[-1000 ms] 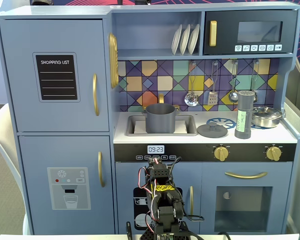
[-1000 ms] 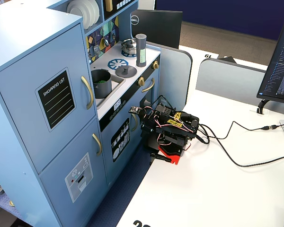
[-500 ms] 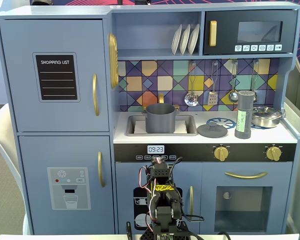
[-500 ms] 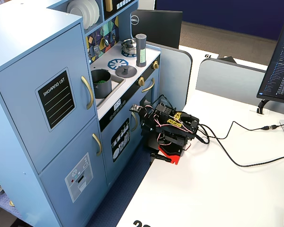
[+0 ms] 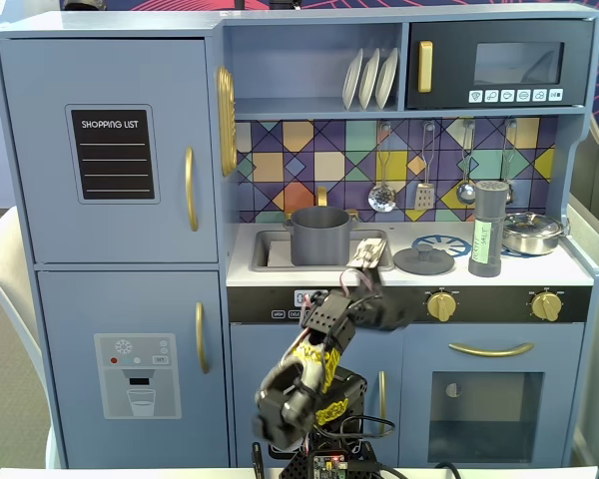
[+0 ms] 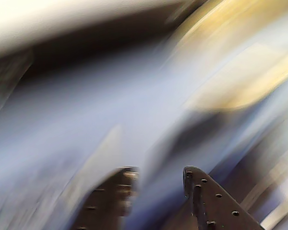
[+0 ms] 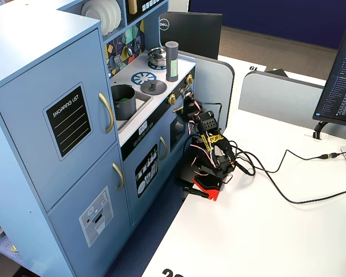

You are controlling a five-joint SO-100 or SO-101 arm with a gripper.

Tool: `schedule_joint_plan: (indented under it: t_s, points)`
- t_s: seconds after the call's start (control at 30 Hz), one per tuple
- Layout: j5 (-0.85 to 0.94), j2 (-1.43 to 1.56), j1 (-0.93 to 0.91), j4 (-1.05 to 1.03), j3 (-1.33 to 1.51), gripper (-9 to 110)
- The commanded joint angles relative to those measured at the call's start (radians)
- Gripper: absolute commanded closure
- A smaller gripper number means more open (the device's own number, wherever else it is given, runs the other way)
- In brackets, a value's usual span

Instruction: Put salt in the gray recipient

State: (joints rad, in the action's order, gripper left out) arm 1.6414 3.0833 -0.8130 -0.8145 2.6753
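The salt (image 5: 488, 230) (image 7: 172, 60), a tall gray shaker with a pale green label, stands upright on the right of the toy kitchen counter. The gray recipient (image 5: 320, 238) (image 7: 123, 103), a dark-gray pot, sits in the sink. My gripper (image 5: 367, 253) (image 7: 187, 102) is raised in front of the counter's front edge, between the pot and the round lid and well left of the salt in a fixed view. In the blurred wrist view the gripper (image 6: 158, 175) has its two dark fingers apart, with nothing between them.
A flat gray lid (image 5: 423, 260) lies on the counter between the sink and the salt. A shiny steel pan (image 5: 532, 233) stands just right of the salt. Gold knobs (image 5: 441, 304) and an oven handle (image 5: 490, 349) line the front. Utensils hang on the backsplash.
The arm has unfolded from its low rest in front of the cupboard door under the sink. The gripper has swung up to counter height. Salt, pot and lid have not moved.
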Motion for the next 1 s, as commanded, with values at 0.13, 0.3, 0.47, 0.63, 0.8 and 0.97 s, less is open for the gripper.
schedule_joint_plan:
  t_s: [0.13, 0.3, 0.47, 0.63, 0.8, 0.97]
  points:
    - [-0.063, -0.288, -0.143, 0.56, -0.201, 57]
    - [-0.117, -0.541, -0.124, 0.762, -0.342, 54]
    - [-0.146, -0.749, -0.121, 0.923, -0.433, 49]
    - [-0.206, -0.91, -0.126, 0.966, -0.528, 46]
    - [-0.199, -1.057, -0.118, 1.012, -0.629, 48]
    - [-0.186, -1.181, -0.104, 1.019, -0.756, 50]
